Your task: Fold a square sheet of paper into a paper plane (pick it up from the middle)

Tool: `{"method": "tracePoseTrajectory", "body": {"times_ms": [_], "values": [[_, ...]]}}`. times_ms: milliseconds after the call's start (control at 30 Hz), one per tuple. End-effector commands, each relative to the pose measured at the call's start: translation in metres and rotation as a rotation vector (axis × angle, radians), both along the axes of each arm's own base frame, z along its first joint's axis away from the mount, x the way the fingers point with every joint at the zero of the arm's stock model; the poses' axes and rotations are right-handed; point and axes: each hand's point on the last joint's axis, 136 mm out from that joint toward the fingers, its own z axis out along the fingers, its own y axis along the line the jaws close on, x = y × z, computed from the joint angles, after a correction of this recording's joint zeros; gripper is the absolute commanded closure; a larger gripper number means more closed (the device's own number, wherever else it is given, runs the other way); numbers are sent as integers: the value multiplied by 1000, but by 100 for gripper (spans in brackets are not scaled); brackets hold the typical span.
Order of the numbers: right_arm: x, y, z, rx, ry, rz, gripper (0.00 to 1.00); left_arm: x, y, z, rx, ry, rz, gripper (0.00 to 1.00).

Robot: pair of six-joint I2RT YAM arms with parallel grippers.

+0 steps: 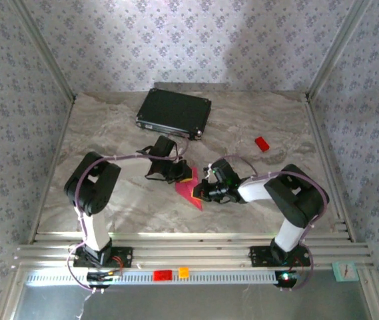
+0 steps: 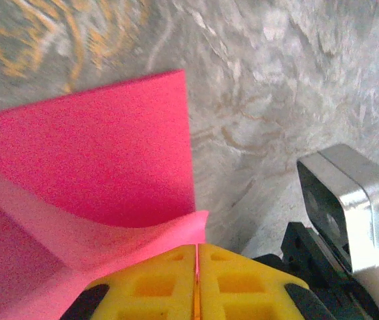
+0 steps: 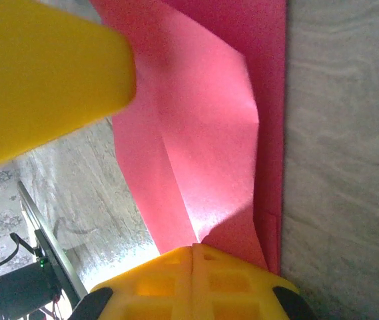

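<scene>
1. The left pincer [image 2: 196, 257] has its yellow fingers almost together. A curled edge of the paper is near the gap between them, but it is not nipping that edge.
2. The square sheet of paper [image 1: 190, 191] is at the centre of the overhead frame, between the two pincers. It is on the marbled table [image 1: 109, 133], below the black case [image 1: 174, 111]. It is partly folded, with one flap raised off a flat layer.
3. It looks thin, light and limp, and it bows where it is lifted. It would probably crease wherever it is pinched and tear if the pincers pulled apart. A short pinch on an edge or along a fold near the middle should suit it best.
4. Seen from overhead, the sheet narrows to a tip toward the lower right. Its long axis slants from upper left to lower right, with the broad end by the left pincer.
5. The right pincer [image 3: 192, 257] is closed, and the pink fold runs down between its fingers, so it grips the sheet.
6. A small red block [image 1: 262, 143] lies well apart, at the upper right.
</scene>
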Motion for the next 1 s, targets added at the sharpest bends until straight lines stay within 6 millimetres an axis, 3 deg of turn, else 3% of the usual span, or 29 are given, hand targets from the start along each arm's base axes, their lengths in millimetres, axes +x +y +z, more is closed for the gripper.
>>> {"method": "tracePoseTrajectory", "body": {"times_ms": [0, 167, 367, 833, 967], "values": [[-50, -47, -58, -221, 231, -14, 100, -14, -2, -5, 35, -4, -46, 91], [-48, -48, -59, -222, 234, -21, 100, -11, 7, -30, 99, 22, -15, 93], [-53, -53, -65, -239, 246, -24, 100, 9, 21, -40, 106, 12, 26, 93], [-57, -57, -69, -246, 258, -33, 100, 50, 42, -31, 107, -52, 40, 92], [-56, -56, -68, -244, 256, -31, 100, 50, 39, -6, 60, -75, 39, 92]]}}
